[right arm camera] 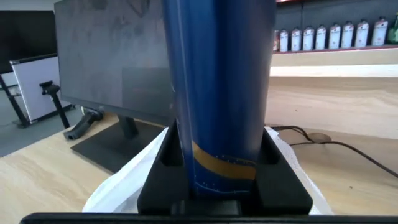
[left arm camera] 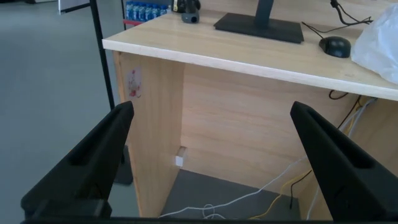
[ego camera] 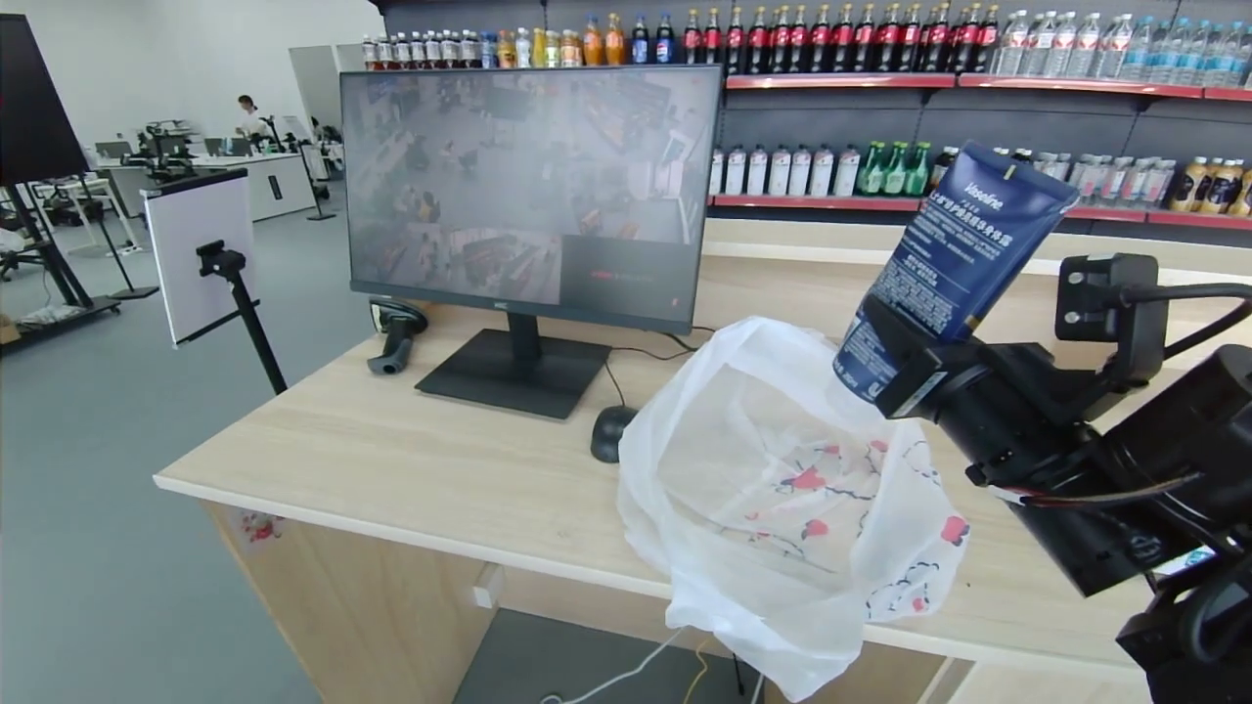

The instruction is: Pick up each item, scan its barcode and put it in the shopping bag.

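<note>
The left gripper (left arm camera: pixel 210 107) hangs low in front of the desk (left arm camera: pixel 249 57), below the level of its top, its two black jaws spread wide with nothing between them, facing the wooden front panel; on the floor left of the desk stands a white board (ego camera: pixel 199 252) on a black stand. At the desk's far left corner lies the black handheld barcode scanner (ego camera: pixel 395 339), just beside the monitor (ego camera: pixel 528 186), whose flat foot rests on the light wood; a dark mouse (ego camera: pixel 610 433) sits in front of the foot and to its right, right at the edge of the shopping bag (ego camera: pixel 782 499). The bag is thin white plastic with a red and black print; it sits near the desk's front edge with its mouth open upward and its lower part drooping over the edge. Above the bag's far right rim the blue tube (ego camera: pixel 963 256) is held in the air, tilted, its broad flat end up and leaning to the right, its lower end clamped between the jaws of the right gripper (ego camera: pixel 902 360); in the right wrist view both black fingers (right arm camera: pixel 268 163) press on the tube's sides. Behind, along the wall, run shelves (ego camera: pixel 959 82) lined with bottles (ego camera: pixel 841 39).
</note>
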You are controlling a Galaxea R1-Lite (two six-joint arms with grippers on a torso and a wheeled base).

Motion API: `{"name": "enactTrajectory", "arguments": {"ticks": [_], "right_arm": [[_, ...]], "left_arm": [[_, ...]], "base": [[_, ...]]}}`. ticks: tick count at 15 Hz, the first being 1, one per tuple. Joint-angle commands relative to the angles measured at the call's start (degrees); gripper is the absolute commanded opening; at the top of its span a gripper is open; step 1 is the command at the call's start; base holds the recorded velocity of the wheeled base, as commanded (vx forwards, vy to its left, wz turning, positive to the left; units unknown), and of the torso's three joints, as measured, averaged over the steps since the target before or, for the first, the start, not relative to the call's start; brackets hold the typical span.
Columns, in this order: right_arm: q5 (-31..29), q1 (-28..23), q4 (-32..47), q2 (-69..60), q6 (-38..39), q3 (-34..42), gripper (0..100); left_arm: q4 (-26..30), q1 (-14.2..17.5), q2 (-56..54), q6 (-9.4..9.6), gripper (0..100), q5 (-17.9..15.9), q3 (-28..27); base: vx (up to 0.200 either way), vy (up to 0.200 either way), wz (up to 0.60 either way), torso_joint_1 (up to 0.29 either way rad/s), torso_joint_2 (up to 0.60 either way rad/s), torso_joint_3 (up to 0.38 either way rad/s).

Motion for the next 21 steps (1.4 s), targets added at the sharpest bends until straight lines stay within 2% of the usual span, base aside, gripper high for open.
{"name": "enactTrajectory", "arguments": {"ticks": [1, 4, 8, 12, 14, 21], "right_arm": [[0.25, 0.55, -0.12, 0.84, -0.03, 0.08, 0], [0.42, 3.89, -0.12, 5.24, 0.06, 0.08, 0], [0.42, 5.73, -0.12, 10.69, 0.15, -2.03, 0], [0.42, 10.83, -0.12, 13.41, -0.99, -2.91, 0], [0.42, 10.83, -0.12, 15.17, -2.75, -6.78, 0], [0.42, 10.83, -0.12, 19.65, -2.84, -7.21, 0]], "left_arm": [[0.03, 0.07, -0.02, -0.01, 100, 0.00, 0.00], [0.03, 0.07, -0.02, -0.01, 100, 0.09, 0.00], [0.03, -0.01, -0.02, -0.01, 100, 0.09, 0.00], [0.03, -0.01, -0.02, -0.01, 100, 0.09, 0.00], [0.03, 0.07, -0.02, 0.07, 100, 0.00, 0.00], [-0.15, -0.01, -0.02, 0.07, 100, 0.00, 0.00]], "base": [[0.000, 0.000, 0.00, 0.000, 0.00, 0.000], [0.000, 0.000, 0.00, 0.000, 0.00, 0.000], [0.000, 0.000, 0.00, 0.000, 0.00, 0.000], [0.000, 0.000, 0.00, 0.000, 0.00, 0.000], [0.000, 0.000, 0.00, 0.000, 0.00, 0.000], [0.000, 0.000, 0.00, 0.000, 0.00, 0.000]]}}
